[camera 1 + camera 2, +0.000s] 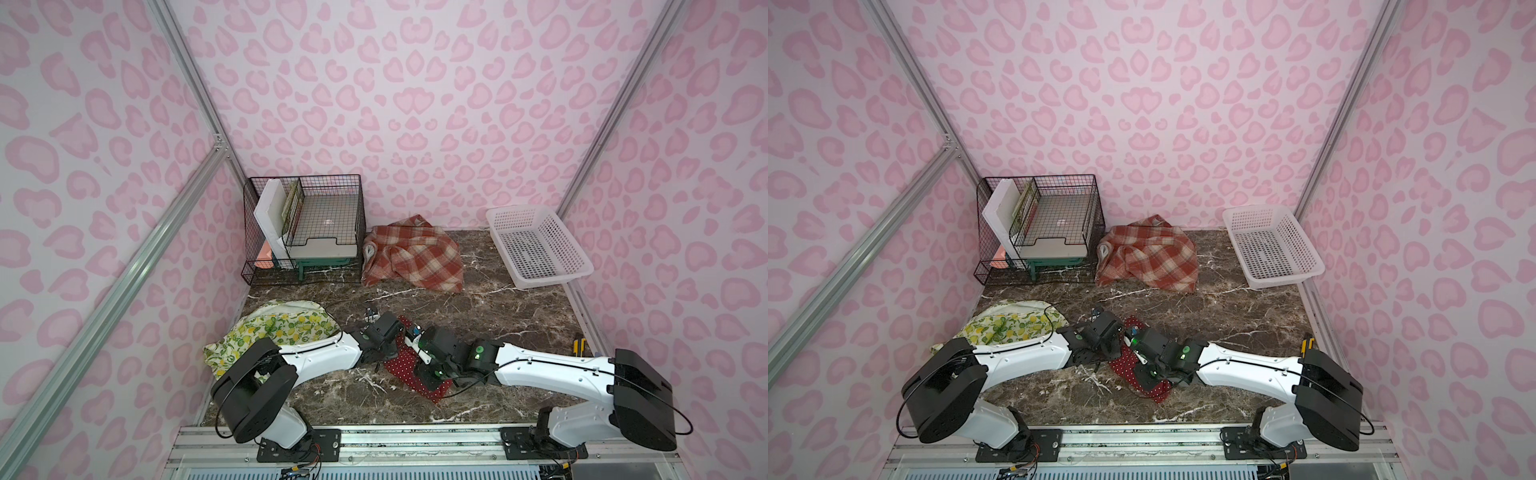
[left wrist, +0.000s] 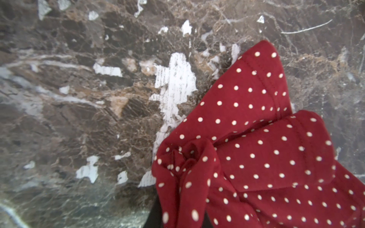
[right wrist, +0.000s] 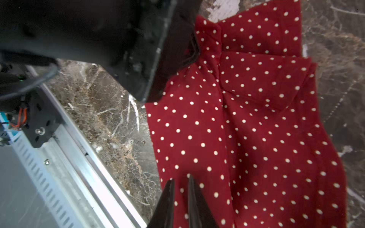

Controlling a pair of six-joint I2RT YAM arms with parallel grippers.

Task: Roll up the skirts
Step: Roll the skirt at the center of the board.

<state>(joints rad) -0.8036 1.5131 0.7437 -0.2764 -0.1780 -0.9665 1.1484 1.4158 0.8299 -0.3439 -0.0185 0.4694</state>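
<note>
Checking the left pincer (image 3: 185,51) first: I find it clamped together on a bunched corner of the polka-dot skirt (image 1: 401,359), the red cloth gathered into a knot at its tips in the left wrist view. On the right pincer (image 3: 181,178), I see the two dark fingers (image 3: 167,199) standing close with a narrow slit between them and red cloth showing in that slit; I cannot tell whether they pinch the fabric or merely hang over it. Largest item on inspection is the brown marble tabletop (image 1: 498,307), which carries everything. At its far left corner stands a black wire rack (image 1: 328,176) holding white trays and boards. At the far right corner a white perforated basket (image 1: 579,259) sits tilted against the wall. Between rack and basket the plaid skirt (image 1: 415,257) lies crumpled, just beside the rack and apart from the basket. At the near left the lemon skirt (image 1: 282,326) lies in a loose heap, partly under the left arm. At the near centre I note the polka-dot skirt between the two wrists, partly folded, one hemmed flap doubled over itself. Smallest, a yellow and black tool (image 1: 579,345) lies at the right edge of the table.
</note>
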